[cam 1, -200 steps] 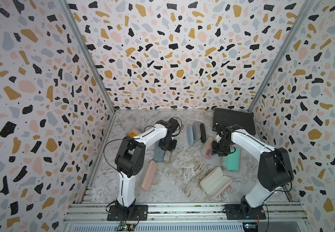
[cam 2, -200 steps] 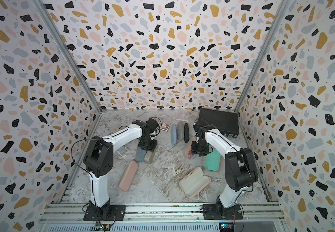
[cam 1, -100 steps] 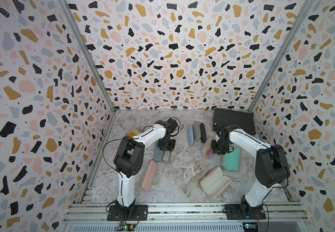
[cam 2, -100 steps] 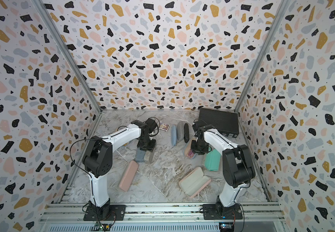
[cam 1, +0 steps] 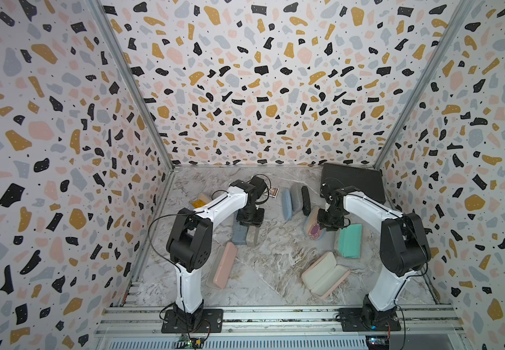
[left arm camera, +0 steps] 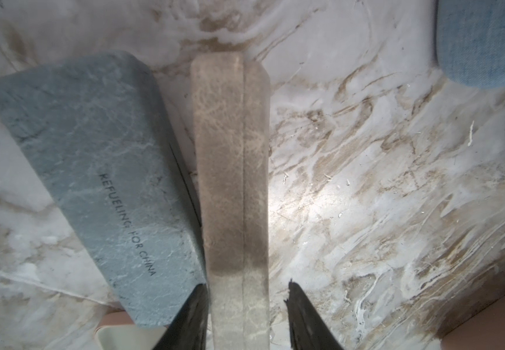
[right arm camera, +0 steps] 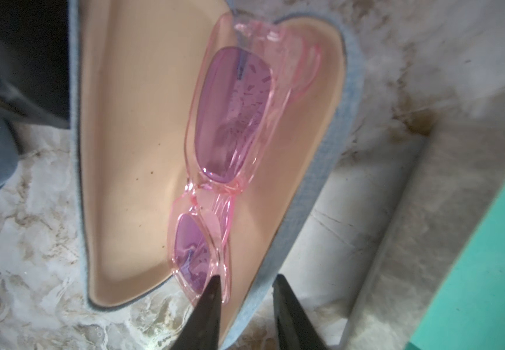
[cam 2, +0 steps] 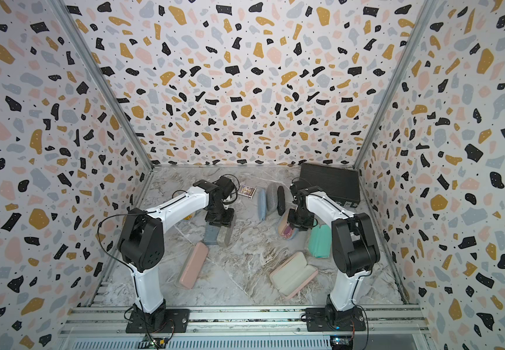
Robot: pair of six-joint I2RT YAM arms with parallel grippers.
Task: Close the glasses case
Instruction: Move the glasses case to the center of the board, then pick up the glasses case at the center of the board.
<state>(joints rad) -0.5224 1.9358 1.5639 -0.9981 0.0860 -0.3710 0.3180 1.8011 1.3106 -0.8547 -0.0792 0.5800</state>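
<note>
Denim glasses case (right arm camera: pixel 136 145): open, pink sunglasses (right arm camera: pixel 233 121) inside, beside teal case (right arm camera: pixel 487 242). Right hand (right arm camera: pixel 246 281): narrow, astride its rim; grip uncertain.

"REFUELING FOR CHINA" on grey case (left arm camera: pixel 93 181)

You are looking at soft colours over a grey-and-tan marbled surface (cam 1: pixel 275 266).
You are seeing pink glasses (right arm camera: pixel 230 145) with violet lenses, a denim-blue case (right arm camera: pixel 130 121) lined tan, a slate case (left arm camera: pixel 93 169) bearing black lettering, a taupe case (left arm camera: pixel 230 181).
</note>
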